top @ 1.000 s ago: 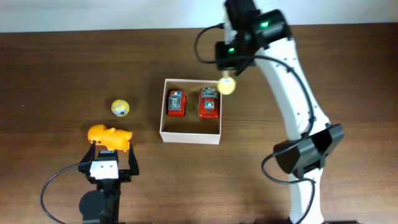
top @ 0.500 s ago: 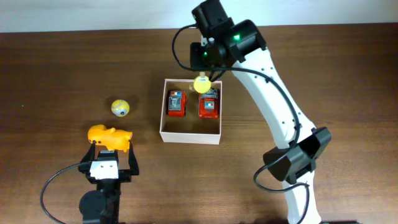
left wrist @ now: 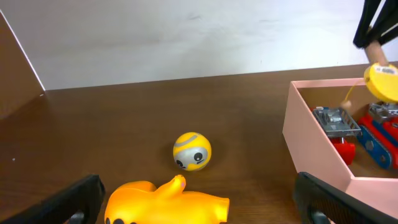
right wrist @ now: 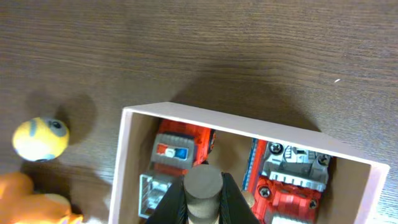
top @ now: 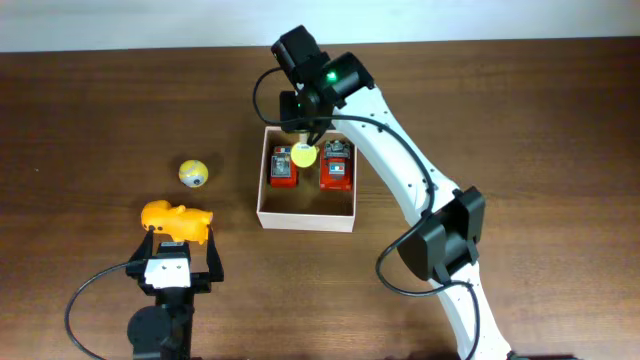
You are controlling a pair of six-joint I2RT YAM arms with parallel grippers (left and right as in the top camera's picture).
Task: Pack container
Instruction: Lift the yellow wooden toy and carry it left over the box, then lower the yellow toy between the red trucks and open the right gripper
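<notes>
Above container [top: 305,221], yellow toy [top: 303,155], flat and round.

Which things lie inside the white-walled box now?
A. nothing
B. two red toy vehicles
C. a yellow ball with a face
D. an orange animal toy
B: one red vehicle and a second red vehicle lie side by side in the container; the faced ball and the orange toy lie outside it; the right gripper holds a yellow piece above.

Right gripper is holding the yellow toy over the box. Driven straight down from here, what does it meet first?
Likely the red car with the blue-and-white roof in the container, near its inner side; the yellow round toy in the right gripper would touch first. Depth is unclear.
</notes>
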